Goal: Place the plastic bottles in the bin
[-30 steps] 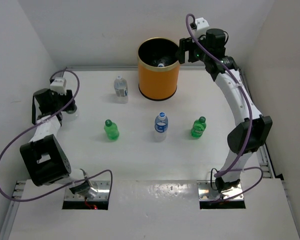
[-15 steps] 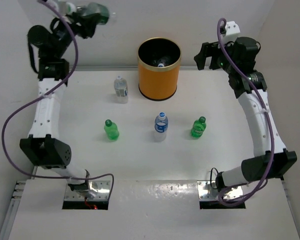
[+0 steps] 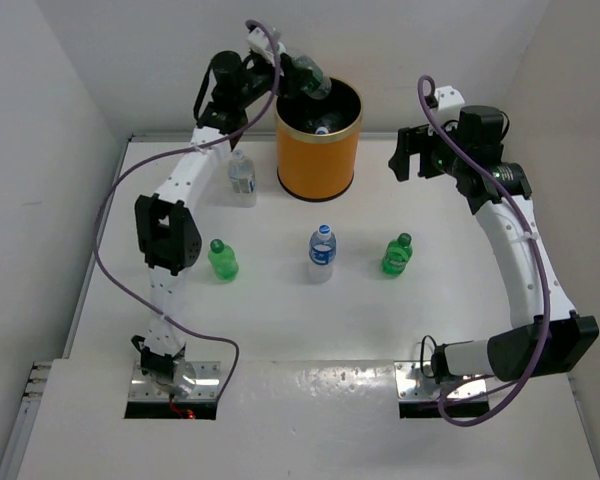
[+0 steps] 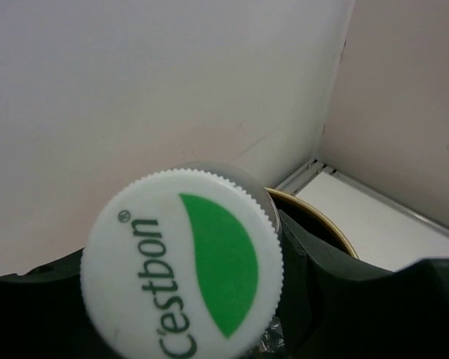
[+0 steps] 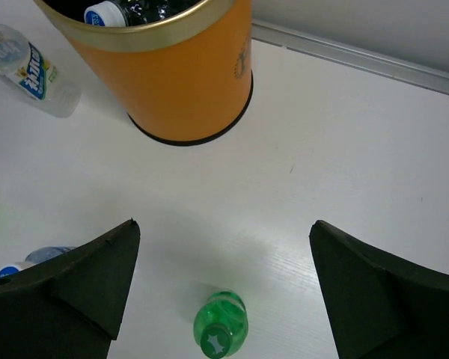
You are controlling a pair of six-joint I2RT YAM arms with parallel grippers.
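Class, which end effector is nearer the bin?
Left. The left end effector holds a bottle over the left rim of the bin; the right end effector hangs open to its right, apart from it.

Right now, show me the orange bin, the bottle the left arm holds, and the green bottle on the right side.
orange bin [image 3: 318, 168]: top view, front wall.
held bottle [image 4: 181, 262]: left wrist view, cap top.
green bottle [image 3: 396, 258]: top view, body.

My held bottle [image 3: 316, 81] has a white plastic cap [image 4: 183, 262], ribbed at the edge, smooth on top. The bin [image 5: 187, 82] is glossy orange with a shiny gold metallic rim. The green bottle [image 5: 221, 321] is translucent plastic; the table [image 5: 344, 149] smooth, glossy white; my right fingers [image 5: 67, 288] matt black.
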